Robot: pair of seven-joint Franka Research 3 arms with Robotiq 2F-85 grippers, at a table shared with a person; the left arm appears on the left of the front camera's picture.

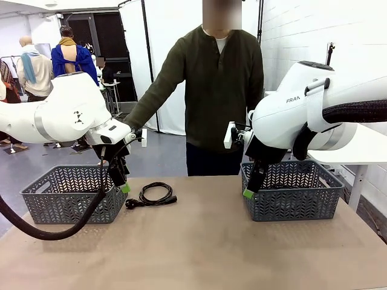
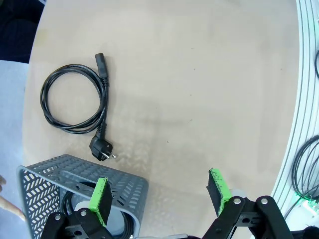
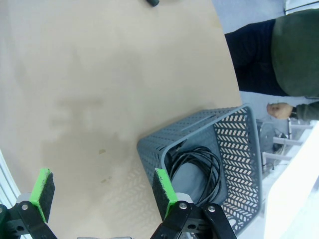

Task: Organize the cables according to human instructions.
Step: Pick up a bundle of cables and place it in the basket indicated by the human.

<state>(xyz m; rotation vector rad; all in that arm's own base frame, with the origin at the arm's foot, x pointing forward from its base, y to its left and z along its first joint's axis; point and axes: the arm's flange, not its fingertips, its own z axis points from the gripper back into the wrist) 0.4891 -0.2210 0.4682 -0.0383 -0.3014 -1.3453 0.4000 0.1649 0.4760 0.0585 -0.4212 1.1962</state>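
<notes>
One coiled cable (image 1: pixel 156 195) loose on the table (image 1: pixel 199 248) beside the left basket (image 1: pixel 72 194), left gripper (image 2: pixel 162 196) fingers wide apart above that basket's corner, a cord half hidden inside, right gripper (image 3: pixel 102 191) spread over the right basket (image 3: pixel 239 164) holding another coil (image 3: pixel 197 167), person (image 1: pixel 211 90) behind, hands mostly blocked by arms

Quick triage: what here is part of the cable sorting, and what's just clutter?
In play:
- coiled cable on the table
- cable in right basket
- left basket
- right basket
- person
- left claw and right claw, open

Not in play:
- white partition
</notes>
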